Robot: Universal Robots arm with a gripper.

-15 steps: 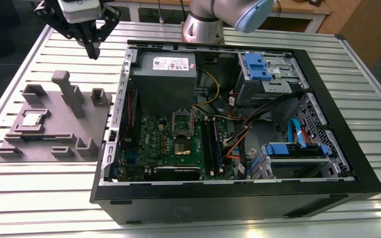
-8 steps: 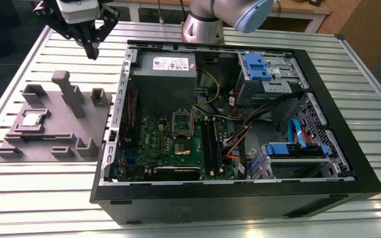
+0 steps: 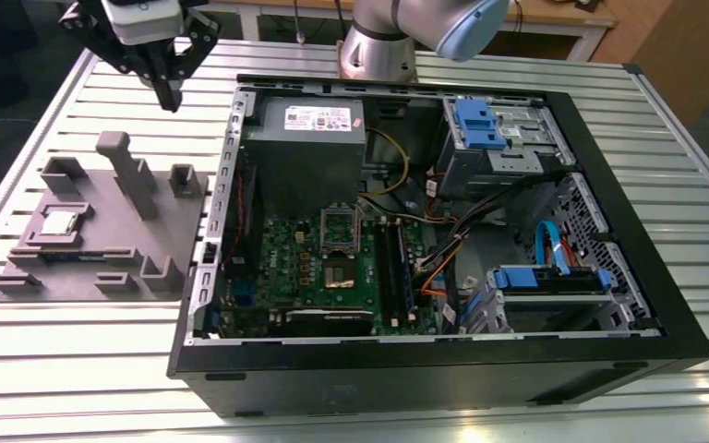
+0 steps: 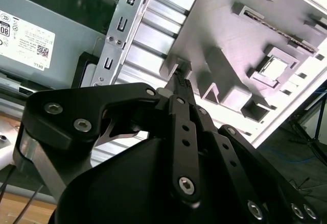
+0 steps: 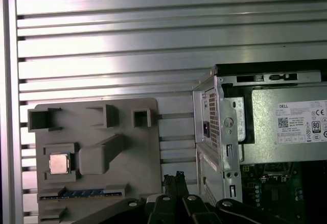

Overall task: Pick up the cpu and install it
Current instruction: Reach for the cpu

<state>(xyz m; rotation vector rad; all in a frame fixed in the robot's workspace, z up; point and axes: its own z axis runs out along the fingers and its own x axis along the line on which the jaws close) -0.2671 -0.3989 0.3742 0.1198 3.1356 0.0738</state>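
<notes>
Hand: black jointed metal hand [image 4: 181,81], clenched on nothing, hanging high.
Bench: ribbed aluminium bench [image 3: 71,351], far below hand.
Plate: grey moulded plate [image 5: 138,152], below hand, slightly aside.
Cpu: flat square silver cpu [image 5: 59,163], pocketed in plate, well apart from hand.
Care: likely best to descend square, clear of upright blocks [image 3: 133,175].

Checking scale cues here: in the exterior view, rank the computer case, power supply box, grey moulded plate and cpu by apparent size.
1. computer case, largest by far
2. grey moulded plate
3. power supply box, clearly smaller than the plate
4. cpu, smallest, sitting in a pocket of the plate
</notes>
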